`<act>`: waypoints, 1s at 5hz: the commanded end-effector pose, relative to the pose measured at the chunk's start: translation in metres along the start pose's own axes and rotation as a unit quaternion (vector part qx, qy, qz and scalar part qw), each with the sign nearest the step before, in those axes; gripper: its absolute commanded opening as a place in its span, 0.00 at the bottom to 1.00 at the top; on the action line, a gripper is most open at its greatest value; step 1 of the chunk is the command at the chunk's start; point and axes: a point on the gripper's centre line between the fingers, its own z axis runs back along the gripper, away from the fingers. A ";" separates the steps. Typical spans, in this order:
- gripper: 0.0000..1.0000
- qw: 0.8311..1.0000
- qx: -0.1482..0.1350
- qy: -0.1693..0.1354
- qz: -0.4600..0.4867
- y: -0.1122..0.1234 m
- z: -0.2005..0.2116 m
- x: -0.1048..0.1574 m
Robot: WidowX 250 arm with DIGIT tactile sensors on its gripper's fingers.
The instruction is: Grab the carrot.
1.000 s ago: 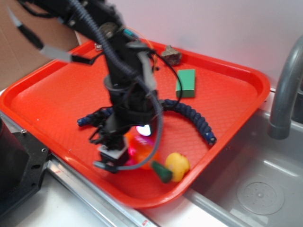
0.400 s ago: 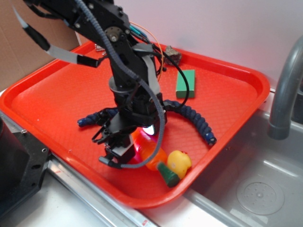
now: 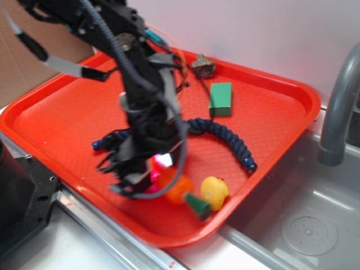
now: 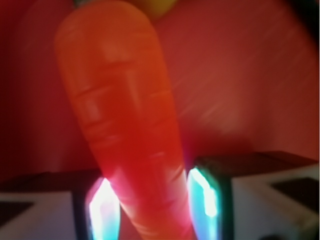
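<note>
- Red tray [image 3: 67, 118] sat on the worktop beside a sink.
- Tool [image 3: 147, 179] was low at the tray's near edge, fingers narrow, flanking the carrot's tapered end.
- Carrot [image 4: 125, 115] lay by the near edge, touching the duck [image 3: 215, 191].

Exterior view: the arm [image 3: 140, 101] and gripper [image 3: 135, 180] were motion-blurred, the jaws' stance unreadable, and they hid the carrot's [image 3: 180, 188] narrow end and the middle of the blue beaded cord [image 3: 225, 135]. Wrist view: the carrot [image 4: 130, 130] ran off the bottom edge, its green top cut at the upper edge, so whether the two lit pads [image 4: 202, 192] touched it could not be told. The faucet [image 3: 340, 107] was cut off by the right edge, the tray's [image 3: 281, 84] back-left corner by the arm's links.
</note>
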 end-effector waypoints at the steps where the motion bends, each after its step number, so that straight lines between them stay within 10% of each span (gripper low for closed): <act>1: 0.00 0.969 -0.033 -0.034 0.242 -0.045 0.090 -0.078; 3: 0.00 0.878 -0.006 -0.071 0.473 -0.046 0.156 -0.110; 5: 0.00 0.745 0.001 -0.039 0.666 -0.008 0.188 -0.120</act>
